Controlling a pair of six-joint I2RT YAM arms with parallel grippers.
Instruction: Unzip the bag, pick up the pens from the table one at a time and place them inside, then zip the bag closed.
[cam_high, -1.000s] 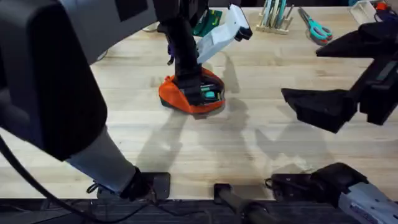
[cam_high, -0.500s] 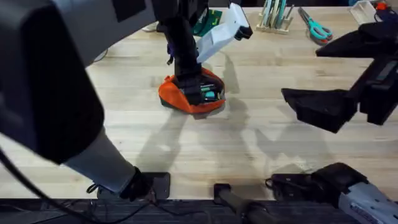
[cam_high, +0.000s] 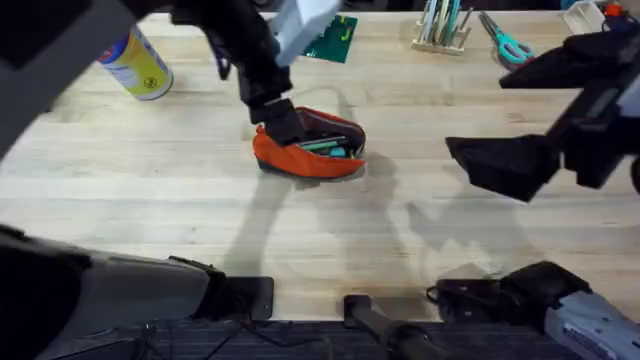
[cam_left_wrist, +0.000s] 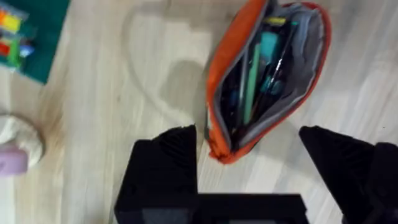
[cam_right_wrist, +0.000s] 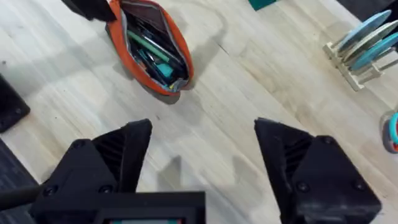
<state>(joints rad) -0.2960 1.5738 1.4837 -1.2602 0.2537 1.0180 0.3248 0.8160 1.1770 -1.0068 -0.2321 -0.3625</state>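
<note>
The orange bag (cam_high: 308, 152) lies unzipped on the table (cam_high: 420, 250), its mouth gaping. Several pens (cam_high: 326, 147) lie inside it, a green one (cam_left_wrist: 252, 81) among teal and dark ones. My left gripper (cam_high: 282, 124) hovers open over the bag's left end; in the left wrist view the bag's (cam_left_wrist: 267, 68) near tip sits between the spread black fingers (cam_left_wrist: 165, 165). My right gripper (cam_high: 470, 160) hangs open well to the right of the bag, nothing between its fingers (cam_right_wrist: 127, 149). From the right wrist the bag (cam_right_wrist: 152, 46) lies far ahead.
A yellow can (cam_high: 135, 65) stands at the back left. A green mat (cam_high: 335, 35) lies behind the bag. A wooden rack (cam_high: 440, 25) and teal-handled scissors (cam_high: 505, 42) sit at the back right. Bare tabletop lies between the bag and the right gripper.
My left gripper has drawn out of the bag's mouth and shifted left to its end, the arm swinging away from the camera. The right arm barely moved.
</note>
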